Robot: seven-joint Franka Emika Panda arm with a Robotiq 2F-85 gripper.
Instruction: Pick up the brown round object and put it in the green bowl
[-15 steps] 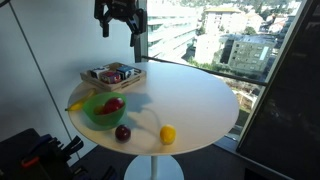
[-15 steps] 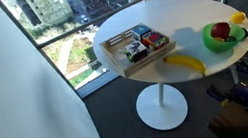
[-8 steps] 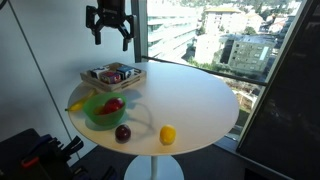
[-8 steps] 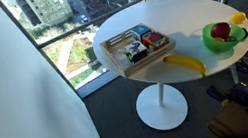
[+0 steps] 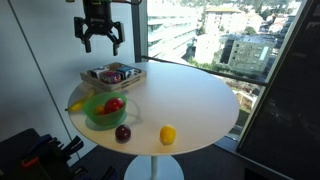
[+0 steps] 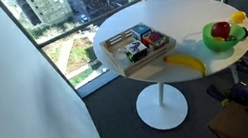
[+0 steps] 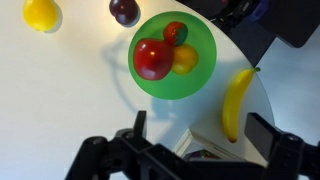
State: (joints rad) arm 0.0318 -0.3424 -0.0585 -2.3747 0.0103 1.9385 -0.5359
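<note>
The brown round object (image 5: 122, 132) lies on the white round table (image 5: 190, 95), just beside the green bowl (image 5: 98, 112). In the wrist view it is the dark ball (image 7: 124, 10) at the top, next to the bowl (image 7: 152, 84). The bowl also shows in an exterior view (image 6: 212, 42). It holds a red fruit (image 7: 153, 59) and smaller fruits. My gripper (image 5: 100, 38) hangs high above the wooden tray, fingers spread and empty; in the wrist view (image 7: 198, 132) its fingers frame the tray's edge.
A yellow round fruit (image 5: 168, 134) lies near the brown ball, and shows in the wrist view (image 7: 41, 12). A banana (image 6: 186, 64) lies by the bowl. A wooden tray of packets (image 5: 113, 76) stands behind the bowl. Large windows (image 5: 215, 35) stand to one side of the table.
My gripper has moved sideways from above the table's back edge to above the tray, still high and open. Nothing on the table has moved.
</note>
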